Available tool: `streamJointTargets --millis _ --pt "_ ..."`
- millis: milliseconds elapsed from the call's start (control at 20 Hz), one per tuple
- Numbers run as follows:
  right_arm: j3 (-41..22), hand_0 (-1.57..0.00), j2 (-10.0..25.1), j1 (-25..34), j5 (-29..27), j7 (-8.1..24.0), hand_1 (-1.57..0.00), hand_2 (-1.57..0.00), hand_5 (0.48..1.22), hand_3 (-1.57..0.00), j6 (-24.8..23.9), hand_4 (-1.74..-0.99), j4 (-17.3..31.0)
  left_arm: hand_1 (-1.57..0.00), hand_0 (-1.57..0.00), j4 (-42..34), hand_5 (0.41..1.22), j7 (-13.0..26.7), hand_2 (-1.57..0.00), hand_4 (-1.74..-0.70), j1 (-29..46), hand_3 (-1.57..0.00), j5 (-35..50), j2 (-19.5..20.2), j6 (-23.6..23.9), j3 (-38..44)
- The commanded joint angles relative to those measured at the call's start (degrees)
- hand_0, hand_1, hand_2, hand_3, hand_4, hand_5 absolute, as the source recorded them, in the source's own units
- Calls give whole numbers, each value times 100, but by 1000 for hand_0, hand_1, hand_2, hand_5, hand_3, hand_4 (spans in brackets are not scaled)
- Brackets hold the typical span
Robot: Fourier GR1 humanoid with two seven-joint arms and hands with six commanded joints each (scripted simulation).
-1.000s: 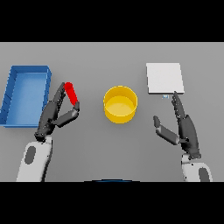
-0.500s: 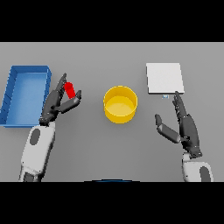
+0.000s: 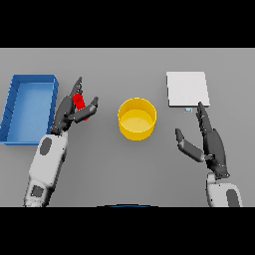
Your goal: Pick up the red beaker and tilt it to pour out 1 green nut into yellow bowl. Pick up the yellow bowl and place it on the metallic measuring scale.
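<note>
The red beaker (image 3: 79, 105) stands by my left hand (image 3: 68, 110), whose fingers and thumb are open around it, left of the yellow bowl (image 3: 137, 118). Much of the beaker is hidden by the fingers. The bowl stands at the table's middle and looks empty; no green nut shows. At the back right lies the metallic measuring scale (image 3: 187, 89), a flat pale square. My right hand (image 3: 209, 142) hovers open in front of the scale, to the right of the bowl, touching nothing.
A blue bin (image 3: 26, 107) sits at the left edge, just beside my left hand. The grey table (image 3: 124, 174) spreads around all of it.
My left hand has come around the red beaker, still open, moving slightly forward and right. The beaker shows less red than before. My right hand has barely shifted.
</note>
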State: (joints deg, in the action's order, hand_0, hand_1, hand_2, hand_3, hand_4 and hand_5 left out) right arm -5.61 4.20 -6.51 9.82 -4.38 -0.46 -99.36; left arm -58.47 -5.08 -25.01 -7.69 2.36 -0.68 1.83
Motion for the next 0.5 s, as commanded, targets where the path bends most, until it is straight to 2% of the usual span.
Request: streamJointTargets --millis 0,50,100,150,250,350,450 --pt "24 1 34 39 19 27 1 1 683 1 -8 -1295 31 1 1 26 752 20 -30 -1389 -60 -3 15 -54 87 37" --pt "23 1 31 -12 28 -38 1 1 684 1 -18 -1291 36 -84 -81 148 770 35 -122 -1416 -134 -75 35 -68 133 97" --pt "16 1 11 -25 41 -60 1 1 684 1 -30 -1289 67 -276 -253 216 795 19 -307 -1444 -124 -220 73 -96 177 155" --pt "-1 1 16 32 99 -77 1 1 685 1 -55 -1286 81 -483 -458 214 881 42 -501 -1443 -148 -490 93 -163 249 177" --pt "-19 1 -12 30 87 -70 1 1 683 1 -37 -1283 120 -875 -859 295 1003 16 -886 -1439 -211 -879 -116 -172 529 137" --pt "-19 1 -36 34 73 -64 1 1 684 1 -49 -1290 91 -1125 -1115 393 1082 -244 -1133 -1443 -244 -1128 -236 -206 589 122" --pt "-5 1 7 -39 18 -185 1 1 682 1 6 -1293 21 -1286 -1279 382 1132 -243 -1290 -1447 -252 -1288 -237 -265 592 166"
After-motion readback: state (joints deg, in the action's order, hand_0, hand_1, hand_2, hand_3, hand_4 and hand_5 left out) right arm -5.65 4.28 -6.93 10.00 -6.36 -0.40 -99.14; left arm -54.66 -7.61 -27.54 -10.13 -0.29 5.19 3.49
